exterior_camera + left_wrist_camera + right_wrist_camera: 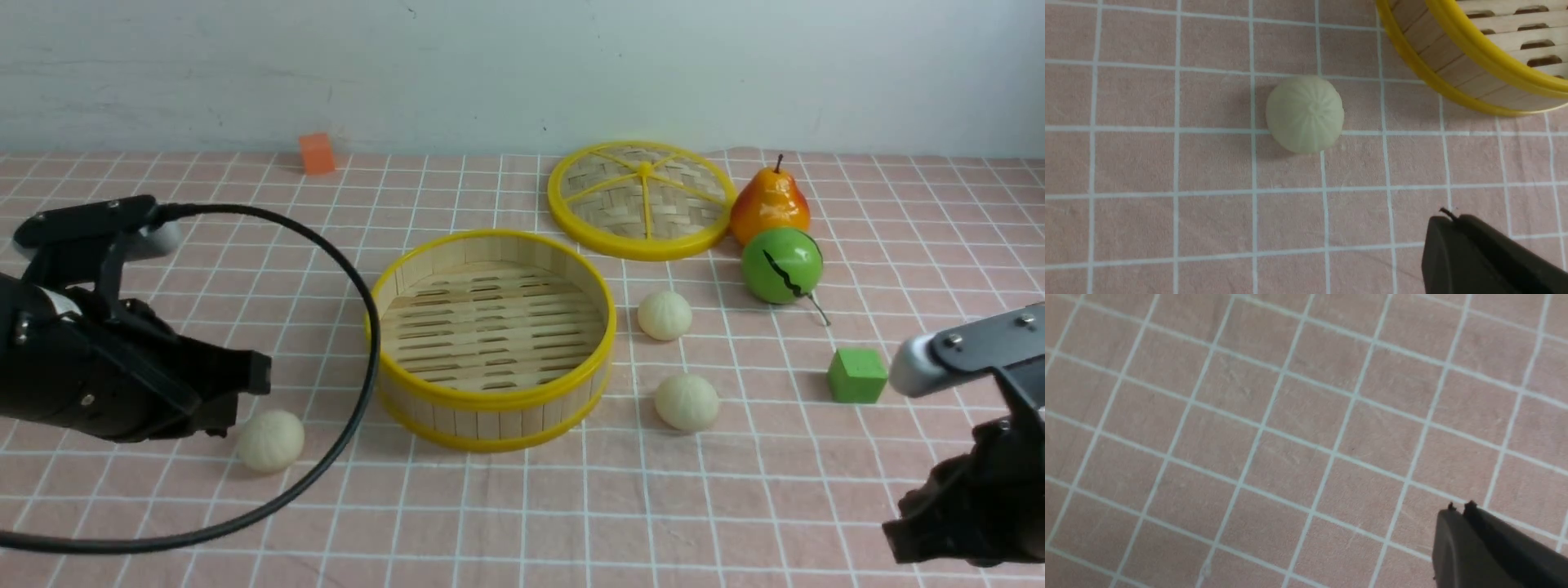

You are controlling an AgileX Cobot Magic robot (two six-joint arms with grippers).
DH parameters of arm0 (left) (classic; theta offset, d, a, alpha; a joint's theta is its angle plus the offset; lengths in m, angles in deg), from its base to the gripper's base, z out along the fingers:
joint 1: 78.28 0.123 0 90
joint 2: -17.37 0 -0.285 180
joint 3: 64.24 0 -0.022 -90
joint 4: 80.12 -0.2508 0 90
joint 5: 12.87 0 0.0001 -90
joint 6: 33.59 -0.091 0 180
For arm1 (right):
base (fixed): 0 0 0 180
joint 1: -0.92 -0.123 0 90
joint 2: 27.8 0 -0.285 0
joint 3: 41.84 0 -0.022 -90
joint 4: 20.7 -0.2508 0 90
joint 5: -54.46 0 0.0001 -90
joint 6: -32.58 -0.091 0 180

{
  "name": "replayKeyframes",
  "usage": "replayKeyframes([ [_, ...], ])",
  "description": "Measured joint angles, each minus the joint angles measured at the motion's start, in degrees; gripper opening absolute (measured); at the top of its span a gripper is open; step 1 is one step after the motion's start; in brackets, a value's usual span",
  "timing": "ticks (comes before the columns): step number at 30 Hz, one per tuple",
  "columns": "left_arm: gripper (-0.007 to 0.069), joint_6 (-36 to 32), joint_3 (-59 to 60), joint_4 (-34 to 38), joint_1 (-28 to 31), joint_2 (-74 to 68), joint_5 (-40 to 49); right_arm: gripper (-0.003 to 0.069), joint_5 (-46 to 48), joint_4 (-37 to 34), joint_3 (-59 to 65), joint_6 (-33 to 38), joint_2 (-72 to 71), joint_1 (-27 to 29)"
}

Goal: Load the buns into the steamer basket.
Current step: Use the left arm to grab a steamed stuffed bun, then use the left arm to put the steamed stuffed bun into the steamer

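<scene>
The steamer basket (490,339) stands mid-table with nothing in it; its yellow rim (1478,53) shows in the left wrist view. Three cream buns lie on the cloth: one (271,441) left of the basket, just past my left gripper (257,382), and two to the basket's right (664,315) (687,402). The left wrist view shows the left bun (1305,114) ahead of the left gripper (1447,218), whose jaws are pressed together and hold nothing. My right gripper (1458,508) is shut over bare cloth at the near right, holding nothing.
The flat woven lid (641,198) lies behind the basket. An orange pear (769,208) and a shiny green fruit (781,265) sit at the right, with a green cube (856,376) nearer. An orange cube (317,153) is at the back. A black cable (359,359) loops near the basket.
</scene>
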Motion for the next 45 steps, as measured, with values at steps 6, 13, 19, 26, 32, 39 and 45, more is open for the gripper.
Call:
replayKeyframes([
  [6, 0.0316, -3.76, -0.15, -0.3, -0.01, -8.76, -6.27, 0.0063, -0.95, -0.15, -0.75, 0.03, 1.0, -0.46],
  [13, 0.049, -4.79, -1.66, -2.81, -0.01, -17.69, -16.64, 0.0082, -1.43, -1.43, -0.75, 0.09, 1.0, -0.46],
  [19, 0.0357, -3.48, -1.7, -3.96, -0.01, -23.16, -20.11, 0.0092, -1.43, -1.61, -0.75, 0.09, 1.0, -0.46],
  [26, 0.0027, -2.88, -3.08, -4.14, -0.34, -23.51, -18.6, 0.0102, -1.55, -1.63, -0.75, 0.09, 1.0, -0.46],
  [32, -0.0004, -2.54, -10.88, -4.01, -3.16, -17.81, -13.1, 0.0109, -3.16, -1.63, -0.75, 0.09, 1.04, -0.46],
  [39, -0.0004, -2.54, -22.98, -7.91, -11.14, -20.7, -11.46, 0.0113, -4.86, -1.44, -0.75, 0.21, 1.22, -0.46],
  [45, 0.0025, 0.71, -26.49, -12.37, -12.59, -31.69, -11.67, 0.0129, -4.54, -1.4, -0.75, 0.26, 1.42, -0.46],
])
